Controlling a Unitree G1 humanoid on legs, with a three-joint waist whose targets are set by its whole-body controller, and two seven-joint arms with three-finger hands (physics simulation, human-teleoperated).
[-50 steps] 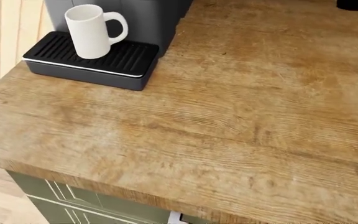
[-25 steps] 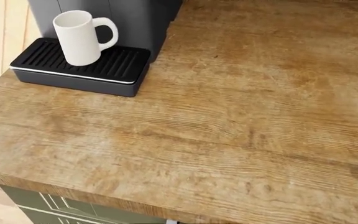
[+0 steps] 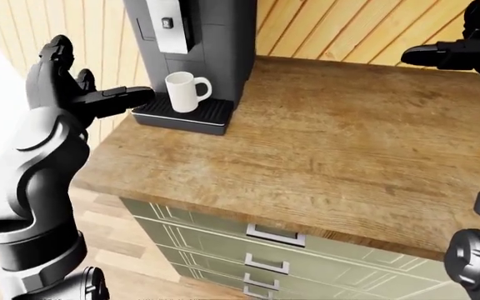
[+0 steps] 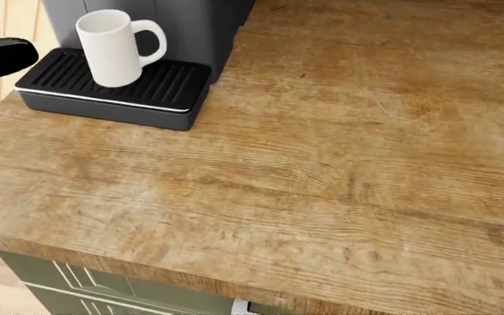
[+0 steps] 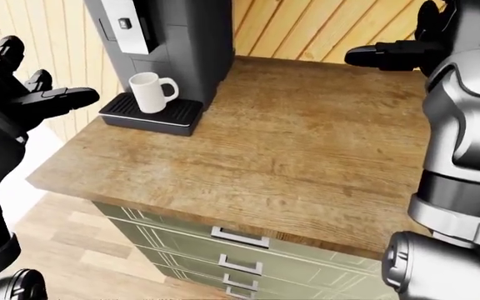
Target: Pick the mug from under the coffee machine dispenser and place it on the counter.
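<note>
A white mug (image 4: 109, 47) stands upright on the black drip tray (image 4: 160, 88) of the dark grey coffee machine (image 3: 203, 44), under its dispenser, handle to the right. My left hand (image 3: 78, 94) is raised open to the left of the tray, its fingers spread and pointing toward the mug without touching it; one fingertip (image 4: 3, 56) shows at the head view's left edge. My right hand (image 5: 415, 47) hangs open high at the right, over the far side of the wooden counter (image 4: 339, 170), far from the mug.
The counter runs wide to the right of the machine. Wooden slat wall (image 3: 348, 28) stands behind it. Green drawers with metal handles (image 5: 240, 240) sit below the counter's near edge. Wood floor (image 3: 131, 250) lies at lower left.
My left hand's fingertip has come into the head view at the left edge. The head view has shifted slightly; mug and tray stay in place.
</note>
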